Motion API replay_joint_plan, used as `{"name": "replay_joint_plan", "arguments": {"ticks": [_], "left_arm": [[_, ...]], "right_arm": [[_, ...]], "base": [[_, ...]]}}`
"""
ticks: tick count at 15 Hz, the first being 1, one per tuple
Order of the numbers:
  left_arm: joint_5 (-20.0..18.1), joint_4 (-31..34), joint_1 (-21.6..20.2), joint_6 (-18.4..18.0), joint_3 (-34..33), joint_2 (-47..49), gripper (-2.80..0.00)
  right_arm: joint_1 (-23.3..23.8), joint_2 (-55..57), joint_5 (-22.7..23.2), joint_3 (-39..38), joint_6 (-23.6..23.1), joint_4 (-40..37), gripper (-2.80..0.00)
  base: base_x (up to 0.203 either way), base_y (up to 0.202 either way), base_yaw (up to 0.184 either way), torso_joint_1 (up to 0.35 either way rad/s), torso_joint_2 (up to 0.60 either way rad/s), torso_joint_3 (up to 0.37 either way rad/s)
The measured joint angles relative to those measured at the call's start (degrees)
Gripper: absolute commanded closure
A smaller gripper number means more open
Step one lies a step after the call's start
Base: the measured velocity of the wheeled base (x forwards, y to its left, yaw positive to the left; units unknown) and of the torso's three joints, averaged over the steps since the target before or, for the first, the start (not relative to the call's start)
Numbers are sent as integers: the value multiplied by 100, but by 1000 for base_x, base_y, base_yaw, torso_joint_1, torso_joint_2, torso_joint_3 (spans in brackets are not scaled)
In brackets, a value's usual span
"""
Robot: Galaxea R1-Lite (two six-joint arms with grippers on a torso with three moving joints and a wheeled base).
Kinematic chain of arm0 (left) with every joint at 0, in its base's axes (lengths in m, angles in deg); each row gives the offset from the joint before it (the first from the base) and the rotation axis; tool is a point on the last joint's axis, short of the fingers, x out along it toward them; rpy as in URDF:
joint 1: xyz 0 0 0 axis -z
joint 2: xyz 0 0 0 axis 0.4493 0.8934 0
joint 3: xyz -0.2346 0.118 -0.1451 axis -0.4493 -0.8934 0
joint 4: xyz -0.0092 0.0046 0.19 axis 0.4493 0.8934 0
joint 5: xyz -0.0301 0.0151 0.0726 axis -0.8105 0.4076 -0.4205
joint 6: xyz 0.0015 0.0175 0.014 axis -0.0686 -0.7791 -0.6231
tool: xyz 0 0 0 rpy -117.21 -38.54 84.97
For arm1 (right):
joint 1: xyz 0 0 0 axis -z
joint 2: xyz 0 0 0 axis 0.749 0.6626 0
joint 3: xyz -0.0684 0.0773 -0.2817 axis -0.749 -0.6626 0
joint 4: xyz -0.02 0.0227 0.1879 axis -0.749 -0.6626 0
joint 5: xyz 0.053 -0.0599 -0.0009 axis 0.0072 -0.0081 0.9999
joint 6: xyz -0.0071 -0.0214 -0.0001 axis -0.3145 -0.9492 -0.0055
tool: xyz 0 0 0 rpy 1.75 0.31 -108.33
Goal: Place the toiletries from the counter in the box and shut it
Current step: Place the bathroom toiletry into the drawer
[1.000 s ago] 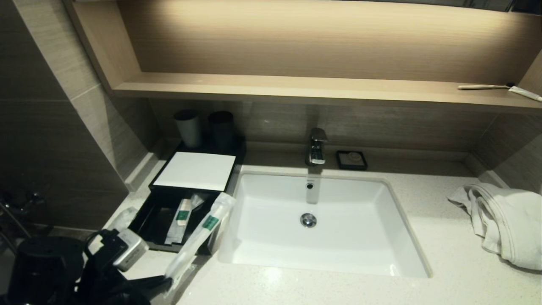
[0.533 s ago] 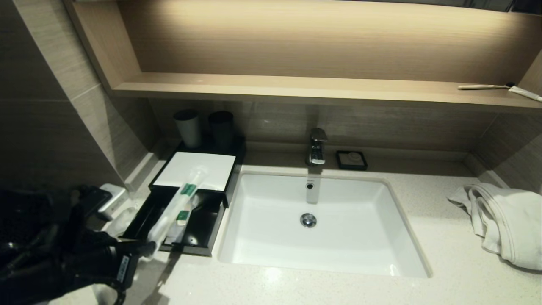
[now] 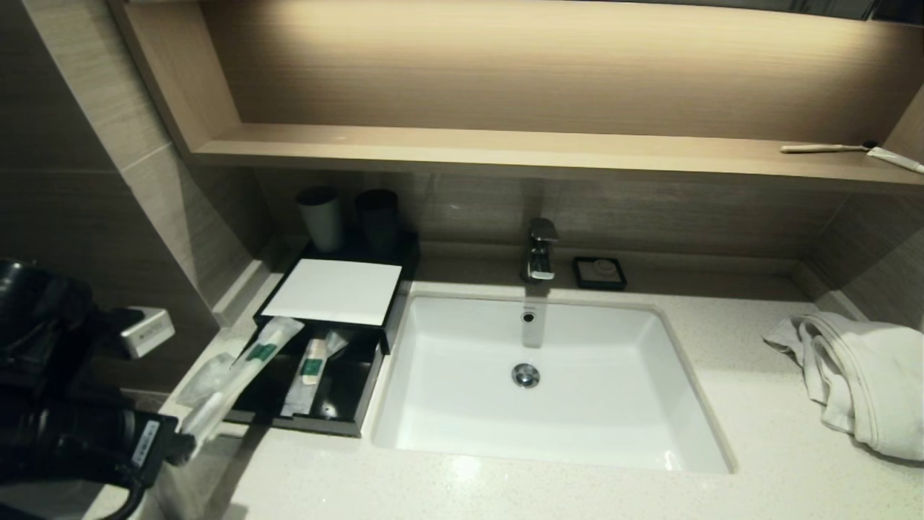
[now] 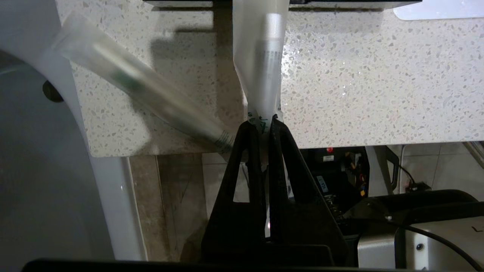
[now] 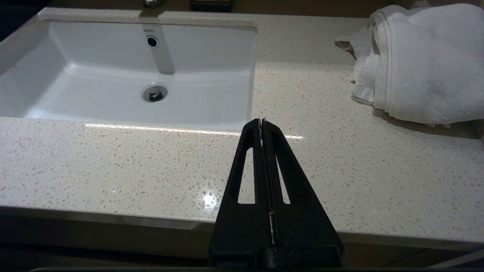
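My left gripper is at the counter's front left corner, shut on the end of a long clear toiletry packet with a green band. The packet slants up over the front left rim of the open black box. In the left wrist view the gripper pinches the packet above the speckled counter. A second packet with a green band lies inside the box. Another clear packet lies on the counter left of the box. My right gripper is shut and empty over the counter's front edge.
A white panel covers the box's rear half, with two dark cups behind it. The white sink is right of the box, with a faucet and soap dish behind. A white towel lies at the far right.
My left gripper has moved left and away from the sink, carrying the packet. The packet's far end swung from the sink's corner, over the box, to the box's left rim.
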Motion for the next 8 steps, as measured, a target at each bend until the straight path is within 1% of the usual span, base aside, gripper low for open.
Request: {"name": "replay_joint_plan", "arguments": {"ticks": [4,8], "left_arm": [[2,11,-80,6,104,368,0],[2,88,-196,8,445,818,0]], "right_arm": [[0,0,0,0,0,-2,0],[0,0,2,0,0,-2,0]], "base": [[0,0,0,0,0,0],[0,0,0,0,0,0]]}}
